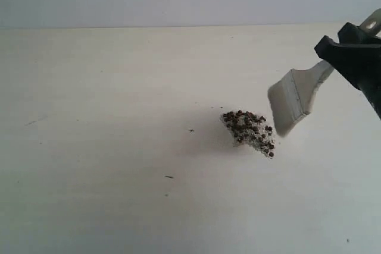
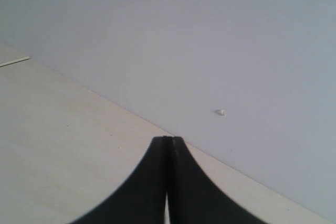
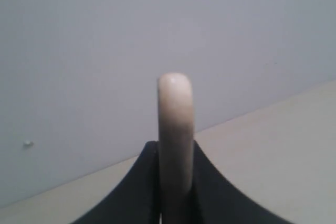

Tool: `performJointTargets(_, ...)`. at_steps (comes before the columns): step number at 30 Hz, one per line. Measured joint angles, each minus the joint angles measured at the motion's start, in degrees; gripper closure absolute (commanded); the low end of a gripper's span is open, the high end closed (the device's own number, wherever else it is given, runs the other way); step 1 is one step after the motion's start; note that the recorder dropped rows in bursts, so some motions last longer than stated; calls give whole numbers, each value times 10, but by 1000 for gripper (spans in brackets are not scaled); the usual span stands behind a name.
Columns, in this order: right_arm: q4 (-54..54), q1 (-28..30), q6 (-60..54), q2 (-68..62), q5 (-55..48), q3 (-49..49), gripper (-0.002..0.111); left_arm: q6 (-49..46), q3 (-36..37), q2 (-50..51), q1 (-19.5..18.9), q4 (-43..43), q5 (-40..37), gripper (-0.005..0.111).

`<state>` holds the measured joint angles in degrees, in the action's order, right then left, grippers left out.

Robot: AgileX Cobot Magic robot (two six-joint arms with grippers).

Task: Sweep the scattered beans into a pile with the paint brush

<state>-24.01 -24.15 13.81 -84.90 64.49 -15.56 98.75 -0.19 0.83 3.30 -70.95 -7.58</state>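
Where the exterior view takes in the pale table (image 1: 119, 165), the beans (image 1: 249, 132) lie in one compact heap a little right of centre, dark reddish-brown pellets mixed with whitish crumbs (a few pellets trail off at the heap's lower right edge). Some tiny dark specks (image 1: 191, 129) sit apart on the bare surface to the left of the heap. The paint brush (image 1: 297, 96) is held tilted at the right of the scene, with its bristles pointing down towards the heap and its handle rising to the upper right. The bristle tips are just beside the heap's right side; whether they touch the table cannot be told. The right gripper (image 1: 340, 52) is clamped on the handle, and the right wrist view confirms the black fingers (image 3: 139, 182) pressed against both sides of the cream handle. The left gripper (image 2: 168, 141) appears only in its own wrist view, with its fingertips meeting and nothing between them, over bare table near the grey wall (image 2: 210, 35). A small white mark (image 2: 220, 112) shows on that wall.
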Motion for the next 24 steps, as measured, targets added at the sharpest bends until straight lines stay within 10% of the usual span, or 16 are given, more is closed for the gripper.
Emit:
performJointTargets(11,82,-22,146,-100,-4,-88,108,0,0,0,0,0,0,107)
performJointTargets(24,-82,-139,20,-221,12,-158,108,0,0,0,0,0,0,107)
